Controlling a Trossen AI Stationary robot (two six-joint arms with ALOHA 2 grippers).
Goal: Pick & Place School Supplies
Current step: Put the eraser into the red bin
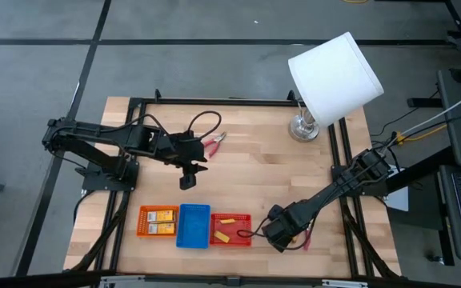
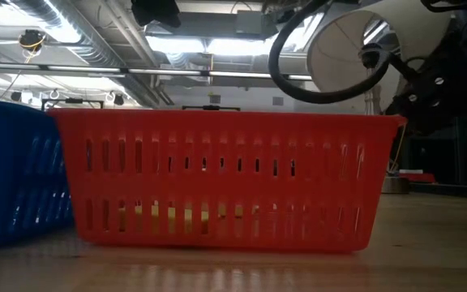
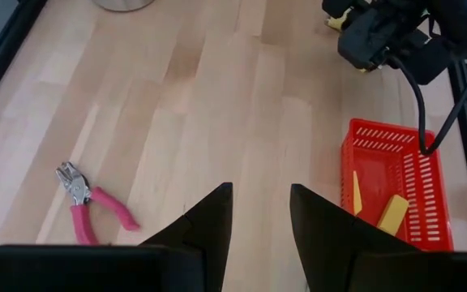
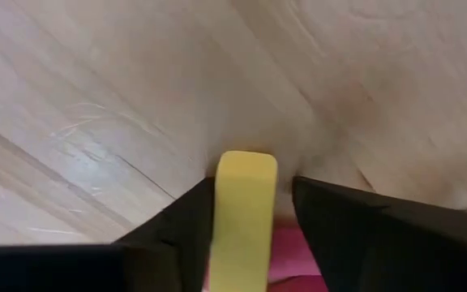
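Pale wooden table (image 1: 246,184): right of red tray (image 1: 231,230), right gripper (image 4: 251,203) closing on yellow block (image 4: 244,212); beyond tray, left gripper (image 3: 259,212) parted, empty, near pink-handled pliers (image 3: 87,212).

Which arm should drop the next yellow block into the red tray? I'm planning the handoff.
Probably the right: its tool is closing on a yellow block and sits beside the red tray. The left tool is open, empty, farther back near the pink-handled pliers.
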